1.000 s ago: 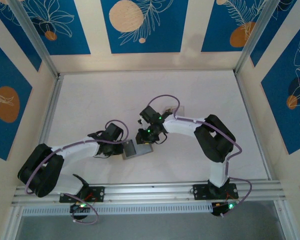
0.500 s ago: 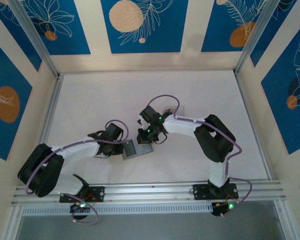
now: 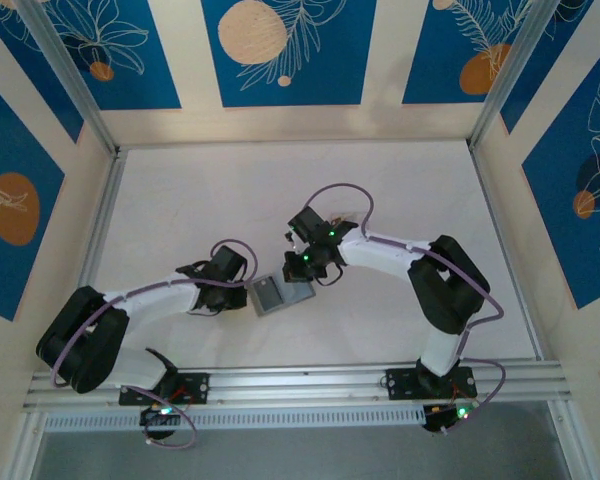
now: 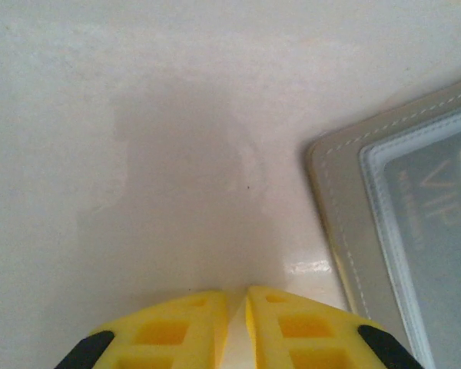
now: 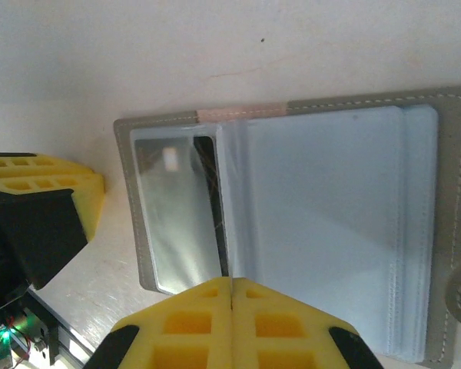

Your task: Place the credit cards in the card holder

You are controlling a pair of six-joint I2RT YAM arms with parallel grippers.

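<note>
Card (image 5: 173, 223) half-hidden behind window of card holder (image 5: 369, 101), lettering blurred

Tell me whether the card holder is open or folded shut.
Open, spread flat on the table: the right wrist view shows both inner halves of the card holder, a window pocket with a card behind it and pale blue slots.

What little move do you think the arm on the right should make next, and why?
Probably nudge the shut right end effector leftward, pushing the dark card fully under the clear window: a strip of it lies uncovered beside the open card holder's fold, and the left end effector sits at the holder's outer edge, perhaps bracing it.
</note>
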